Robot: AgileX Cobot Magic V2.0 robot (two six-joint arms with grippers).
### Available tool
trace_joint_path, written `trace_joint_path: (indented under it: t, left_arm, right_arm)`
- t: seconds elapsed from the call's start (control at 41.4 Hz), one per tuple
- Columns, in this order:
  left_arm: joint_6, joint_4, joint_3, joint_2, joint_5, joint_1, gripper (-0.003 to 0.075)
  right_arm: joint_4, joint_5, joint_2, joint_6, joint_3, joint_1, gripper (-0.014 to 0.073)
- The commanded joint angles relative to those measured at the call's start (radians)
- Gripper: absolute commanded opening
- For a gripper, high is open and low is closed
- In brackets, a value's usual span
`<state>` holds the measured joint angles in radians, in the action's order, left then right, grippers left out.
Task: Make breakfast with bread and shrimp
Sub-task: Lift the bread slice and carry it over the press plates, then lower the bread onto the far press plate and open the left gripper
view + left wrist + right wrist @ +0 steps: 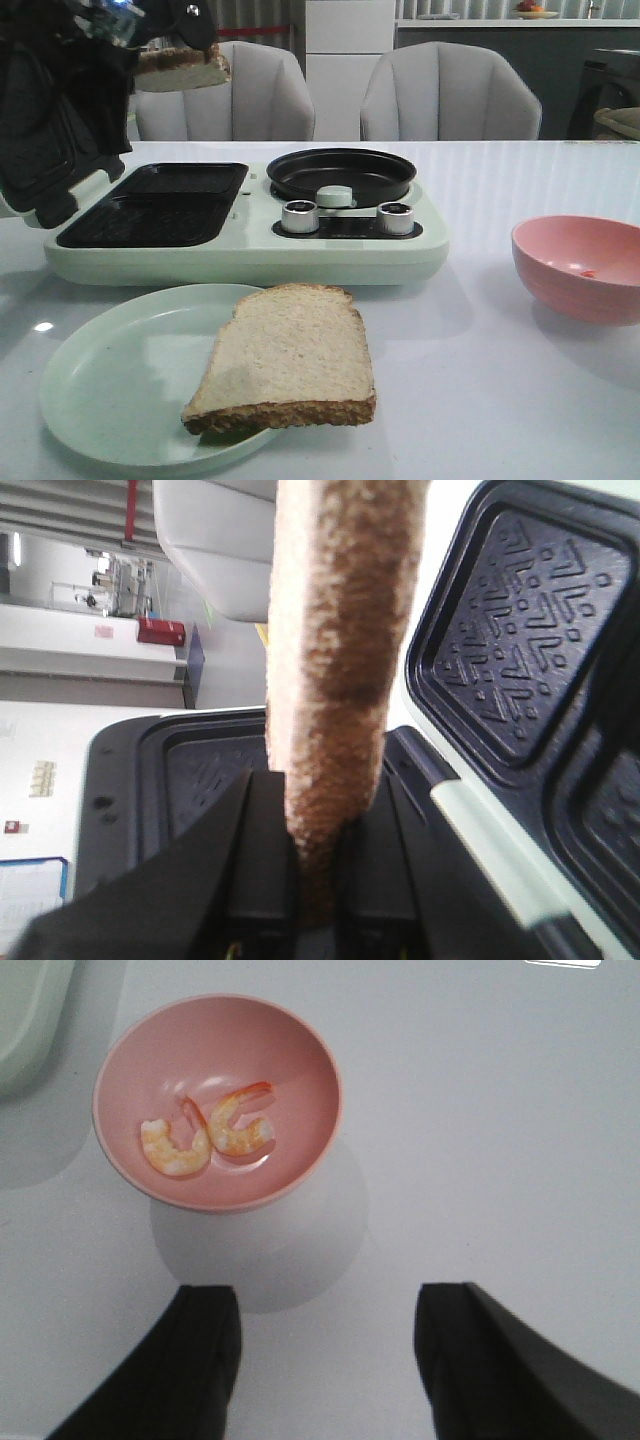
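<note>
Overhead, the breakfast maker (250, 235) lay across the middle of the table (520, 400) with its lid (45, 130) thrown open at the left, the dark sandwich plate (160, 205) bare beneath. The left gripper (315, 875) was pinched on a bread slice (335, 640) by one crust edge, holding it high by the open lid, up and to the back-left of that plate; the slice was held nearly flat, at a slight tilt, its long side running away from the fingers, so it probably needed tipping flat as it came down. A second slice (290, 355) lay on the pale green plate (100, 380) in front, overhanging its rim. The pink bowl (215, 1100) sat to the right, near the right gripper (325, 1360), which hung spread and empty beside it. Two shrimp (205, 1135) lay touching in the bowl.
</note>
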<state>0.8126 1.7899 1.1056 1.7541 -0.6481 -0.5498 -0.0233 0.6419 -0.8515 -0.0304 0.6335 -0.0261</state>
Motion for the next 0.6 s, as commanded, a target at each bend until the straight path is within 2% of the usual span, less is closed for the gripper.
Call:
trace_joint_path:
  t: [0.0, 0.29, 0.58]
  left_arm:
    - [0.009, 0.077, 0.098, 0.035, -0.01, 0.027, 0.01]
    - [0.004, 0.077, 0.233, 0.21, 0.074, 0.092, 0.01]
    - [-0.03, 0.077, 0.245, 0.238, 0.156, 0.13, 0.01]
  right_arm:
    - [0.006, -0.056, 0.003, -0.009, 0.029, -0.001, 0.0496]
    - [0.006, -0.056, 0.003, -0.009, 0.029, -0.001, 0.0496]
    - [0.006, -0.056, 0.003, -0.009, 0.029, -0.001, 0.0496]
